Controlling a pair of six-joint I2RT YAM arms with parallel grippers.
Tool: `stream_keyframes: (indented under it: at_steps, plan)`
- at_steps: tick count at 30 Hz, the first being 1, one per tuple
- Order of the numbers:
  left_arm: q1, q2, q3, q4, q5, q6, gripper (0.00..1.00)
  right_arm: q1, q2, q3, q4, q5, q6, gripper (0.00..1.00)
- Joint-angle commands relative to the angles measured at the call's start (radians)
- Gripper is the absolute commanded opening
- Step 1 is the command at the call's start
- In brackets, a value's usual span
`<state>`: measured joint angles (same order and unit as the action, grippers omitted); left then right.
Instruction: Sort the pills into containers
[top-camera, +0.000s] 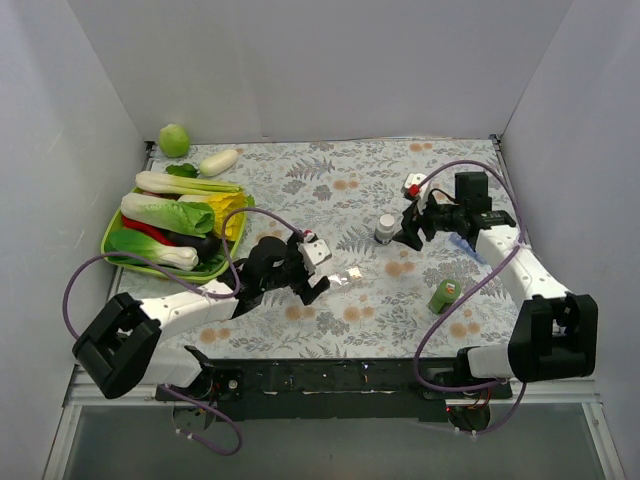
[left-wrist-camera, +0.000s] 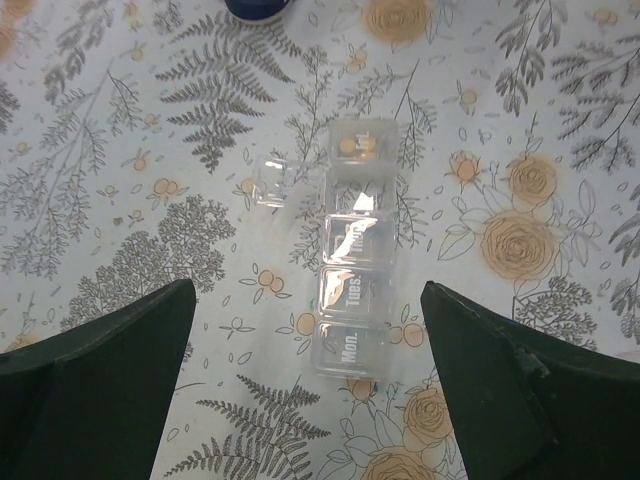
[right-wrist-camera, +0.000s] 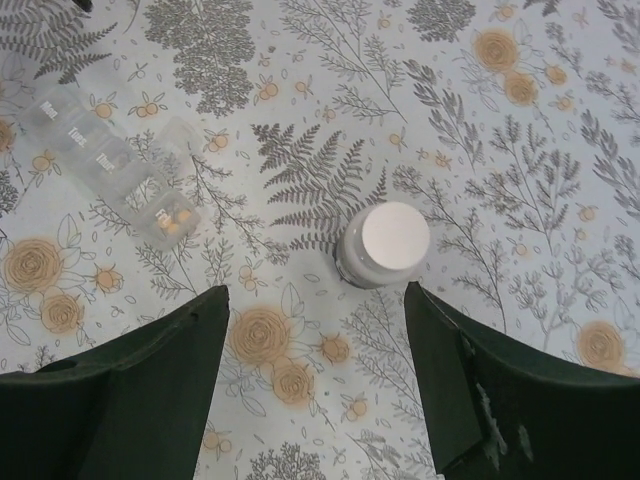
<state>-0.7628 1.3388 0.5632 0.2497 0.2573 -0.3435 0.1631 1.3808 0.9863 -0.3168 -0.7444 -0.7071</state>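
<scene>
The clear pill-box strip (left-wrist-camera: 352, 265) lies flat on the flowered worktop (left-wrist-camera: 560, 120) straight ahead of the left tool (left-wrist-camera: 305, 290). In the left wrist view its long axis runs from 6 to 12 o'clock, in line with the tool's reach rather than across it. The "Mon" compartment is nearest. The far compartment at 12 o'clock holds a few orange pills (left-wrist-camera: 357, 146), and the lid (left-wrist-camera: 272, 181) of the next one nearer is swung open toward 9 o'clock. The strip's near half shows in the gap between the fingers and touches neither. The left tool is spread wide and holds nothing. From above, the strip lies just beside this tool at its 3 o'clock and well apart from the right tool (top-camera: 408, 236), so the left arm is the nearer. The right tool is likewise wide and empty. A white-capped bottle (right-wrist-camera: 388, 243) stands upright just ahead of it at 12 o'clock, clear of both fingers, and the strip lies off at its 10 o'clock. A grasp by the left tool would, I judge, close across the strip's narrow width.
</scene>
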Motion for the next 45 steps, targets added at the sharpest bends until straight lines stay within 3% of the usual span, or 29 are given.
stream_keyframes:
  at_steps: [1, 5, 14, 21, 25, 31, 42, 45]
  plan:
    - [-0.001, -0.119, 0.018, -0.019, -0.033, -0.117, 0.98, -0.066, -0.09, -0.026, -0.082, 0.016, -0.018, 0.79]
    - [0.0, -0.228, 0.001, -0.047, -0.078, -0.235, 0.98, -0.094, -0.135, -0.032, -0.212, 0.077, -0.051, 0.8]
    - [0.0, -0.378, -0.028, -0.13, -0.101, -0.55, 0.98, -0.108, -0.278, -0.086, -0.297, 0.25, 0.008, 0.81]
    - [0.0, -0.424, -0.049, -0.141, -0.119, -0.621, 0.98, -0.117, -0.302, -0.115, -0.242, 0.272, 0.057, 0.81]
    - [0.0, -0.444, -0.049, -0.148, -0.128, -0.635, 0.98, -0.094, -0.137, -0.026, -0.157, 0.18, 0.124, 0.79]
    - [0.002, -0.498, -0.057, -0.178, -0.182, -0.71, 0.98, 0.004, 0.107, 0.158, -0.045, 0.256, 0.212, 0.76]
    - [0.0, -0.563, -0.108, -0.219, -0.23, -0.764, 0.98, 0.128, 0.339, 0.304, -0.034, 0.355, 0.216, 0.76]
    - [0.0, -0.566, -0.103, -0.228, -0.233, -0.759, 0.98, 0.138, 0.371, 0.322, -0.056, 0.385, 0.212, 0.72]
